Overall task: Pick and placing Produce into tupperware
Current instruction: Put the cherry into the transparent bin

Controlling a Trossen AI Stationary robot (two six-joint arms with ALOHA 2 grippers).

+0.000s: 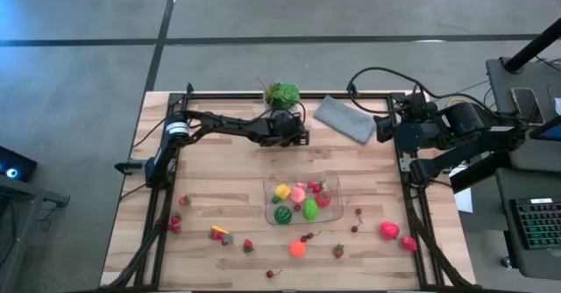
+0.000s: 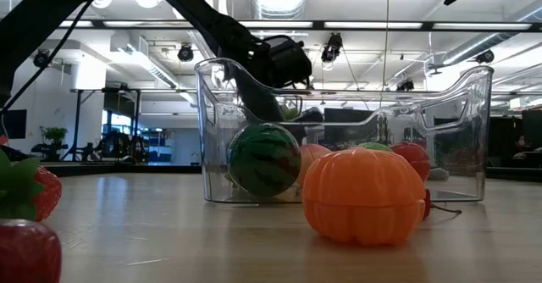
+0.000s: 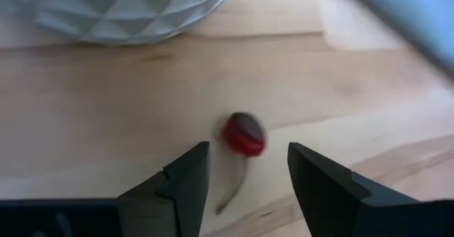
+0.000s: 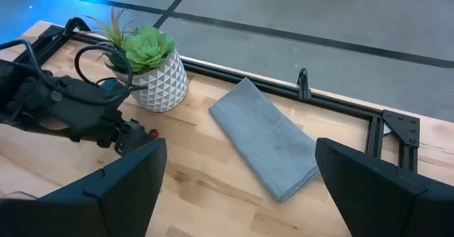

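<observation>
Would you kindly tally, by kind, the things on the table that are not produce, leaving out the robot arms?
Potted plant: 1
Grey cloth: 1
Clear tupperware: 1
Total: 3

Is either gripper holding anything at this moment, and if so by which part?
Nothing is held. The left gripper is open around a red cherry lying on the table; the right gripper is open and empty.

Wooden table (image 1: 219, 196) carries tupperware (image 1: 270, 207), produce (image 1: 389, 231), cloth (image 1: 345, 119), plant (image 1: 282, 95).

The white pot (image 3: 120, 10) is cut off by the left wrist view's edge, and the cherry (image 3: 245, 134) is blurred.
</observation>
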